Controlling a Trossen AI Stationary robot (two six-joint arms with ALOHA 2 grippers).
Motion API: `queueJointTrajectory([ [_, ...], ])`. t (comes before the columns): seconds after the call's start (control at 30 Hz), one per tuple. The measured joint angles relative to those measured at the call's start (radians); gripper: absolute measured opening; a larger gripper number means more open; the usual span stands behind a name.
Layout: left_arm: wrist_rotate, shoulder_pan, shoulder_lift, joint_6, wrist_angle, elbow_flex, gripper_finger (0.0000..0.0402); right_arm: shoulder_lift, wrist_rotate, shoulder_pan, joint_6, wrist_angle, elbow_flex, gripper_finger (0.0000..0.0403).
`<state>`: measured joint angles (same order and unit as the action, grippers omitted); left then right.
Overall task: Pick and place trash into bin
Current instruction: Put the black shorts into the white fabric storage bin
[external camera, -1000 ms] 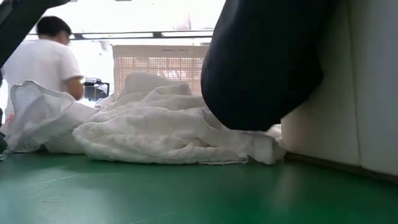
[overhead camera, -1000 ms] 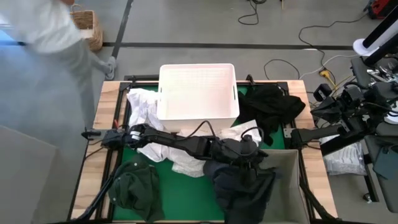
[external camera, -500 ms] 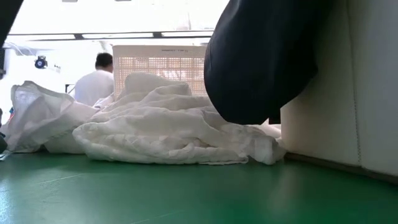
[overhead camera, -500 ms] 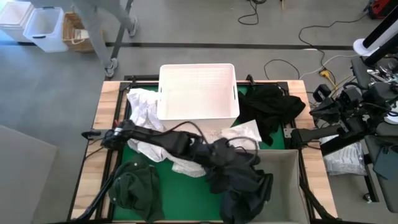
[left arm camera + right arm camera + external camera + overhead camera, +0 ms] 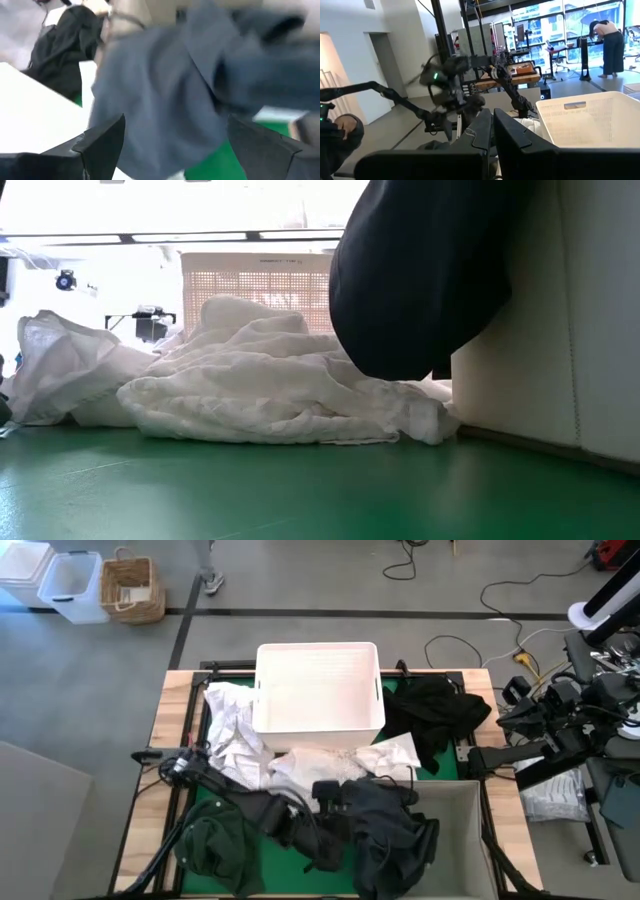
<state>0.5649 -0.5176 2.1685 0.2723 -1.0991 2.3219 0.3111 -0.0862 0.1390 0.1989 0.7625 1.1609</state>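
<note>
- High view: the left tool (image 5: 330, 795) hovers with fingers apart beside a dark grey cloth garment (image 5: 395, 840) draped over the grey bin's (image 5: 465, 805) rim; crumpled soft white sheets (image 5: 300, 762) lie on the green desk (image 5: 270, 850) before the white tub (image 5: 318, 687).
- Low view: the sheets sit heaped beside the hanging garment.
- Left wrist view: the spread fingers (image 5: 102, 142) face the garment.
- Right wrist view: the right tool (image 5: 492, 127), pressed together, waits off the desk.

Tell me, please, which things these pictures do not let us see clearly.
- Low view: the dark garment up close hides everything behind it.
- Left wrist view: motion blur smears that garment; left gripper open, empty.
- High view: the white tub's floor looks washed out; contents unclear.
</note>
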Motion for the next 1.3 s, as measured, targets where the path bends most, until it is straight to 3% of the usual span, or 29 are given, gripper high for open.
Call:
queueJointTrajectory([
  [0.23, 0.065, 0.007, 0.02, 0.104, -0.009, -0.066, 0.0323, 0.004, 0.001, 0.0, 0.011, -0.002, -0.004, 0.0013],
  [0.5, 0.101, 0.004, 0.021, 0.057, 0.194, -0.211, 0.0323, 0.012, 0.001, 0.0, 0.013, -0.003, -0.008, 0.0013],
  [0.67, 0.238, 0.004, 0.021, 0.055, 0.242, -0.296, 0.0302, 0.016, 0.002, 0.0, 0.013, -0.005, -0.008, 0.0013],
  [0.83, 0.268, 0.004, 0.021, 0.018, 0.344, -0.363, 0.0222, 0.018, 0.003, 0.0, 0.018, -0.004, -0.008, 0.0013],
  [1.07, 0.292, -0.001, 0.021, -0.009, 0.356, -0.402, 0.0021, 0.018, 0.003, 0.0, 0.024, -0.004, -0.008, 0.0013],
  [1.3, 0.405, -0.027, 0.017, -0.041, 0.312, -0.346, 0.0002, 0.018, 0.003, 0.0, 0.022, -0.004, -0.008, 0.0013],
])
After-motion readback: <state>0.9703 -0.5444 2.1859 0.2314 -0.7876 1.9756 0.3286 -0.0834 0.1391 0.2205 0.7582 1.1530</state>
